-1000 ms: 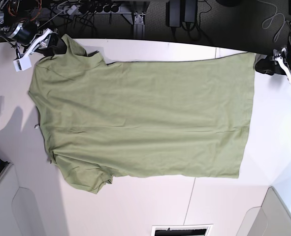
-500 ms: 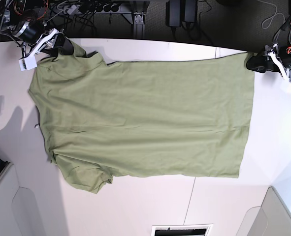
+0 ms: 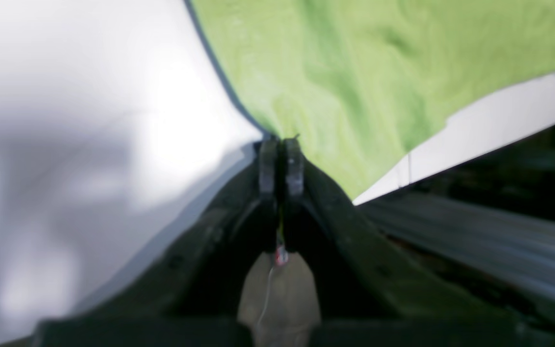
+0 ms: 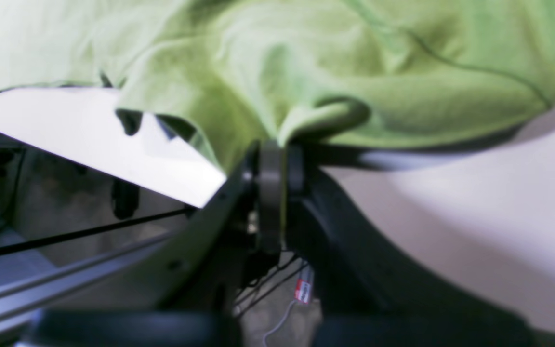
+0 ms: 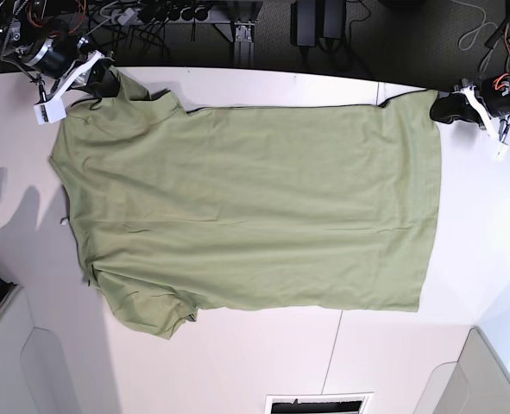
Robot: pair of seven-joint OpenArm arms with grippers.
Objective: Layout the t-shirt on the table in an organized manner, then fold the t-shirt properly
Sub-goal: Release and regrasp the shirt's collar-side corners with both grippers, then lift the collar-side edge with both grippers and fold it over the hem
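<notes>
The olive-green t-shirt (image 5: pixel 255 207) lies flat across the white table (image 5: pixel 487 224), hem to the right and sleeves to the left. My left gripper (image 5: pixel 440 109) is shut on the shirt's far hem corner at the upper right; in the left wrist view the jaws (image 3: pixel 281 144) pinch the green cloth (image 3: pixel 354 72). At the upper left, my right gripper (image 5: pixel 108 86) is shut on the far sleeve, and the right wrist view shows the fabric (image 4: pixel 306 62) bunched into the closed jaws (image 4: pixel 277 149).
The table's far edge (image 5: pixel 280 76) runs right behind both grippers, with cables and dark equipment (image 5: pixel 315 26) beyond it. A thin seam (image 5: pixel 332 354) crosses the tabletop near the front. Grey bins (image 5: pixel 30 362) stand at the lower corners.
Both grippers went from open to shut on the shirt. The left gripper slid left onto the hem corner, which now lifts slightly; the right one closed on the sleeve.
</notes>
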